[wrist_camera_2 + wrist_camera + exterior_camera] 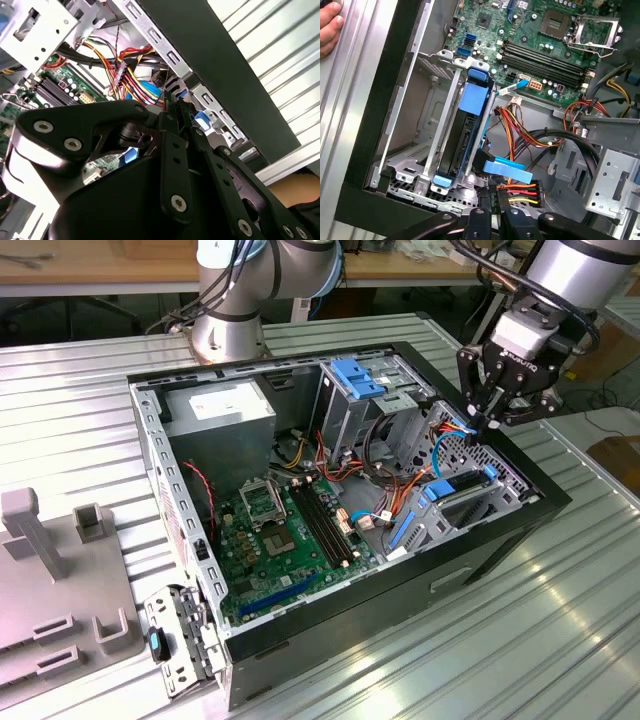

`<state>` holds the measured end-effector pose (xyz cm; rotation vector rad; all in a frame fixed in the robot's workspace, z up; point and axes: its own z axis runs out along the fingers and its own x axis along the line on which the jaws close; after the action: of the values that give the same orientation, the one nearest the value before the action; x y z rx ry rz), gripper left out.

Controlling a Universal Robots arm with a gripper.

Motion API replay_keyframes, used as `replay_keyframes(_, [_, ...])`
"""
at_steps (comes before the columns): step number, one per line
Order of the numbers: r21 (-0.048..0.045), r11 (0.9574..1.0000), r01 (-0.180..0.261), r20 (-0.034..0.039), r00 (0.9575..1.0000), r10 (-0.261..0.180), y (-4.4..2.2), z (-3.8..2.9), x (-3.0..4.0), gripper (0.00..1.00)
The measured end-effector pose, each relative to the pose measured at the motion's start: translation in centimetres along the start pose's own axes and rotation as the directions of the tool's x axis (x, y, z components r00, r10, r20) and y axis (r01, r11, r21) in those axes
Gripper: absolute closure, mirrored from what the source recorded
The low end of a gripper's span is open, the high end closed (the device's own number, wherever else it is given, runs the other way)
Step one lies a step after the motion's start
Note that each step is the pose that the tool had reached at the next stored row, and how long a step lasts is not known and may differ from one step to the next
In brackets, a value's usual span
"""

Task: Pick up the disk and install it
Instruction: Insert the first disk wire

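Your arm [575,270] is reaching down from the exterior view's upper right, holding the gripper [492,422] just above the computer case's [520,530] far edge (fingers pressed together, tips pointing down). A person's hand [329,27] is resting beside that case.

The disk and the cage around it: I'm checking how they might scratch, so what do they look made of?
The disk looks like a dark matte metal body in a bright blue, smooth carrier that seems to be plastic, judging by its even moulded colour. The cage holding it looks like bare grey sheet metal: thin folded walls, punched holes, a dull sheen. The pincer hangs just above that corner.
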<state>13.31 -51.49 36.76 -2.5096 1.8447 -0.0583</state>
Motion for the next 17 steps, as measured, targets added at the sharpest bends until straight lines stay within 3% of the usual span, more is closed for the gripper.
replay_keyframes(4, [-0.0008, 0.9977, -0.067, -0.0028, 0.9977, 0.067, 0.00, 0.05, 0.00, 0.83])
replay_keyframes(8, [-0.0017, 0.9871, -0.160, -0.0071, 0.9871, 0.160, 0.01, 0.12, 0.00, 0.83])
replay_keyframes(11, [-0.0021, 0.9748, -0.223, -0.0100, 0.9748, 0.223, 0.01, 0.18, 0.00, 0.83])
replay_keyframes(12, [-0.0023, 0.9667, -0.256, -0.0116, 0.9666, 0.256, 0.01, 0.23, 0.00, 0.83])
replay_keyframes(15, [-0.0023, 0.9561, -0.293, -0.0145, 0.9560, 0.293, 0.02, 0.29, 0.00, 0.83])
replay_keyframes(17, [-0.0023, 0.9462, -0.324, -0.0159, 0.9461, 0.324, 0.02, 0.30, 0.00, 0.83])
